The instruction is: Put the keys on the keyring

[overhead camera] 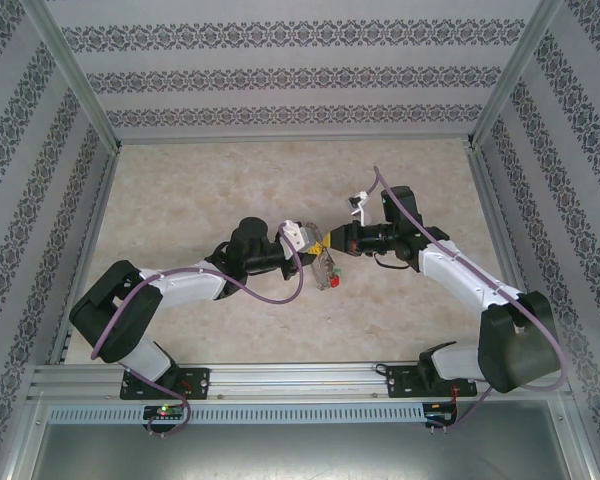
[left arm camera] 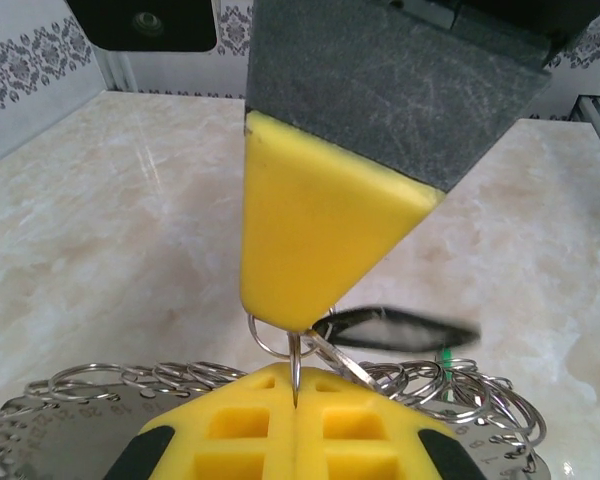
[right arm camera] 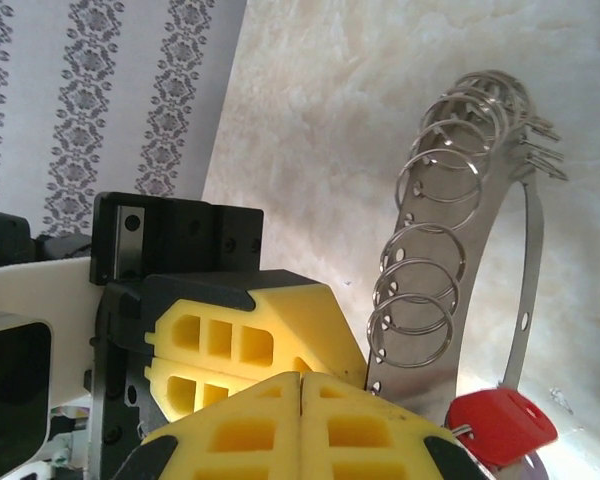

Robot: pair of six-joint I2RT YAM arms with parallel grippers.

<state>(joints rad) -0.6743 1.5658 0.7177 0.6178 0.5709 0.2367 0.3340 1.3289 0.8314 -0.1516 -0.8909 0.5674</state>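
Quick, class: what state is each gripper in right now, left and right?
Left gripper: closed, pinching a thin ring of the keyring.
Right gripper: closed; what it grips cannot be told.

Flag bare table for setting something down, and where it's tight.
Crowded: centre, where the left gripper and right gripper meet tip to tip at the keyring and red key. Free: the wide far table between them and the back wall; also the near patch towards the front rail.
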